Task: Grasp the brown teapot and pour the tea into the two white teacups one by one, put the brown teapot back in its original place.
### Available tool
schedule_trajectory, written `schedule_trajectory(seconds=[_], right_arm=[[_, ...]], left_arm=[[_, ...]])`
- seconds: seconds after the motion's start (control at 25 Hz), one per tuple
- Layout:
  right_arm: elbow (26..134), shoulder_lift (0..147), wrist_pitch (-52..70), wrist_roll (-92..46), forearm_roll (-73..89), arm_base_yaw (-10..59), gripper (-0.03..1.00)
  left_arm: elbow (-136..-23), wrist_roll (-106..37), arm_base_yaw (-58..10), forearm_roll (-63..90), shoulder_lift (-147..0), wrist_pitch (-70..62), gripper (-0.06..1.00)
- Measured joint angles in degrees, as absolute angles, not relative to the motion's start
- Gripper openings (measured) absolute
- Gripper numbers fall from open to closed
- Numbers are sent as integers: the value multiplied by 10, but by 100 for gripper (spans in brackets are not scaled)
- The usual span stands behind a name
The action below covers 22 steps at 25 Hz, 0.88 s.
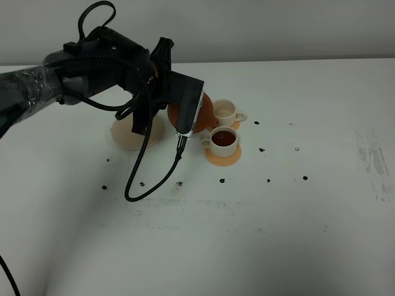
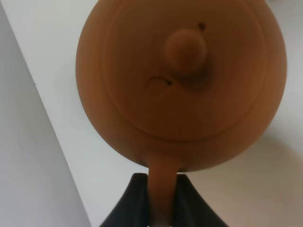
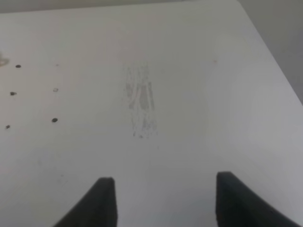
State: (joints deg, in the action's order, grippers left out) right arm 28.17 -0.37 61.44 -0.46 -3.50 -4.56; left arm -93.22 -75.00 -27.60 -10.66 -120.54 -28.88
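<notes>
My left fingers (image 2: 135, 203) clamp the brown teapot (image 2: 182, 80) by its handle, just ahead of them, near the two white teacups (image 1: 223, 140); my right fingers (image 3: 104, 203) stand apart over the tabletop (image 3: 142, 142).

The front and right of the bench (image 1: 290, 234) lie bare, wide room to pass. Back left is crowded: the left arm (image 1: 92, 68) and its drooping cable (image 1: 137, 179) hang over the saucer (image 1: 125, 139), the teapot (image 1: 207, 106) right by the far cup (image 1: 226, 111), the near cup (image 1: 223, 142) just beside.
</notes>
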Motion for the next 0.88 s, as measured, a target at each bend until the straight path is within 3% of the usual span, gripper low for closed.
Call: schedule_trajectory(seconds=[0.4,0.88], right_arm=[[282,-4,614,-5,-35,-46,45],[282,-4,614,-5,-35,-46,45]], left_arm=[[-921,-745,-275,-14,-1140,-344,10],[-709,-747,-282,106,-1019,-302,10]])
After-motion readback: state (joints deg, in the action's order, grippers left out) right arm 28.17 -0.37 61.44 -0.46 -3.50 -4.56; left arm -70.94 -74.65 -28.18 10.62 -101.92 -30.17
